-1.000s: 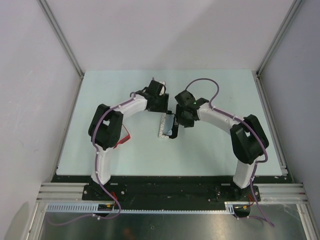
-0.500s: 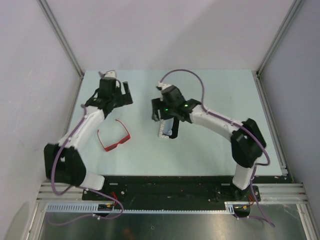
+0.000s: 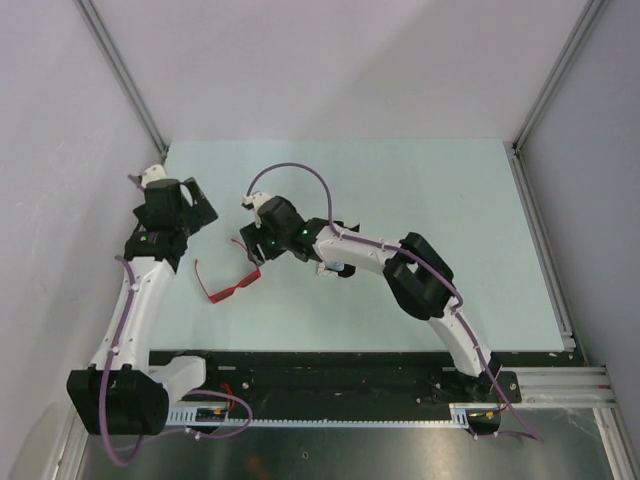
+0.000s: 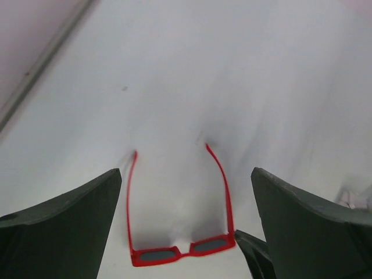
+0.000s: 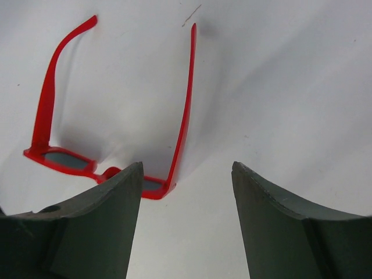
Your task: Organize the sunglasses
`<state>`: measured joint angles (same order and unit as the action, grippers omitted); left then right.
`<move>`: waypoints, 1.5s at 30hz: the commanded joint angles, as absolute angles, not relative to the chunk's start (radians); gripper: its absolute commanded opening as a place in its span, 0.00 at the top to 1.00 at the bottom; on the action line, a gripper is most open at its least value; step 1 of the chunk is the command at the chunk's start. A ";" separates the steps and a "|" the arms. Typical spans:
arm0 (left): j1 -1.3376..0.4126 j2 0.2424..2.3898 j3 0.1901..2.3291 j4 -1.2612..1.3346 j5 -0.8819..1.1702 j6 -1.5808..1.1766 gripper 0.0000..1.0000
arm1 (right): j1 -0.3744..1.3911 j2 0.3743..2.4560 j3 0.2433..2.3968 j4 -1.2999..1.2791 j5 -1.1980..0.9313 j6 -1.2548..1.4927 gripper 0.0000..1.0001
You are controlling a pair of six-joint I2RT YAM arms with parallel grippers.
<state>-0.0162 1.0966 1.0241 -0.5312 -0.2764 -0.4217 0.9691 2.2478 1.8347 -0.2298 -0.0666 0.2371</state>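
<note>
The red-framed sunglasses [image 3: 230, 290] lie on the table at the left with both temple arms unfolded. In the left wrist view the sunglasses [image 4: 181, 251] sit low between my wide-spread fingers, lenses toward the camera. My left gripper [image 3: 195, 205] hovers open behind and left of them, holding nothing. My right gripper [image 3: 250, 252] reaches across from the right and stands open just beside the frame's right end. In the right wrist view the sunglasses [image 5: 64, 160] lie ahead and left of the right gripper [image 5: 187, 165], whose left finger [image 5: 110, 221] covers part of one lens.
A white patterned case [image 3: 327, 268] peeks out from under the right forearm near the table's middle. The left wall rail [image 3: 120, 75] runs close behind the left gripper. Pale table surface [image 3: 430, 190] stretches to the right and back.
The left arm swung from the middle out to the far left and its gripper opened wide. The right arm moved left from the case to the sunglasses, its jaws wider than before.
</note>
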 commanded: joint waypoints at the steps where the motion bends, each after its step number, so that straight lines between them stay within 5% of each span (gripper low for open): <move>1: 0.083 1.072 0.997 -0.552 -0.296 -0.466 0.00 | 0.982 2.287 1.877 -0.106 -0.015 0.198 0.34; 11: 0.189 1.097 0.992 -0.552 -0.227 -0.503 0.00 | 0.996 2.470 2.127 -0.244 -0.017 0.216 0.39; 25: 0.232 1.088 0.982 -0.554 -0.226 -0.560 0.00 | 1.014 2.551 2.206 -0.387 0.058 0.201 0.52; 34: 0.235 1.074 0.983 -0.552 -0.187 -0.552 0.00 | 1.012 2.510 2.214 -0.400 0.144 0.207 0.99; 45: 0.235 1.072 1.110 -0.551 0.219 -0.472 0.00 | 0.865 2.194 2.028 -0.272 0.219 0.121 1.00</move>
<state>0.2260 1.0954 1.0130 -0.5732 -0.0154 -0.5125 0.9554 2.4130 2.0884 -0.3851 0.1577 0.1844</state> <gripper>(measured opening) 0.996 0.025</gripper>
